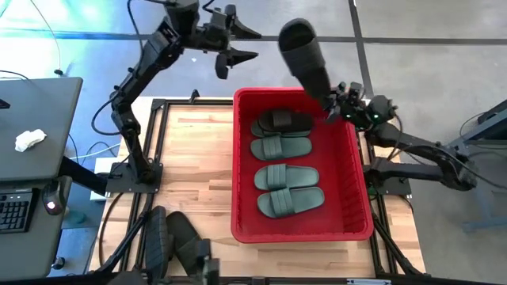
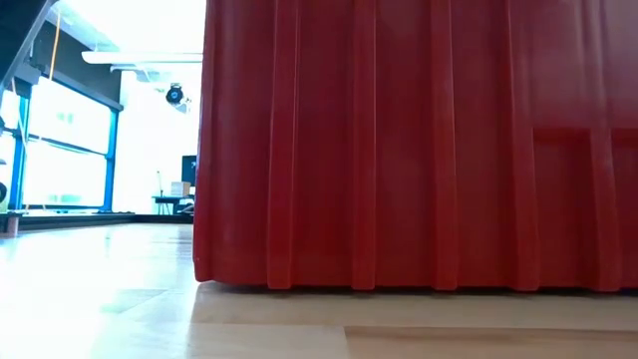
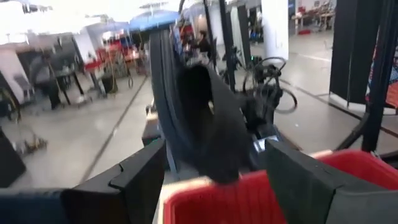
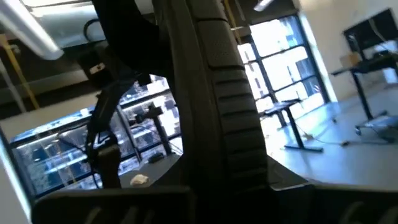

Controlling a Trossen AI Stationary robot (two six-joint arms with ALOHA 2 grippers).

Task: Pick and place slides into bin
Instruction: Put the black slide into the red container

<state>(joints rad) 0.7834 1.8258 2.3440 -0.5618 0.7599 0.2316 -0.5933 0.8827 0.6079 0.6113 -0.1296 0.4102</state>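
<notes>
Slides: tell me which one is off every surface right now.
The black slide held up by the right gripper above the bin's far rim; the others lie in the bin or on the table.

The bin (image 1: 358, 190) at frame centre is glossy red plastic, its outer wall vertically ribbed; the table (image 1: 194, 166) is pale, smooth-grained wood; the slides (image 1: 285, 179) look matt rubber with ribbed straps; the raised black slide (image 1: 305, 57), upper centre, is matt too.

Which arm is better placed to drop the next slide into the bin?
Right. The right gripper already holds a black slide at the far rim of the red bin. The left gripper hangs open and empty beyond the table.
</notes>
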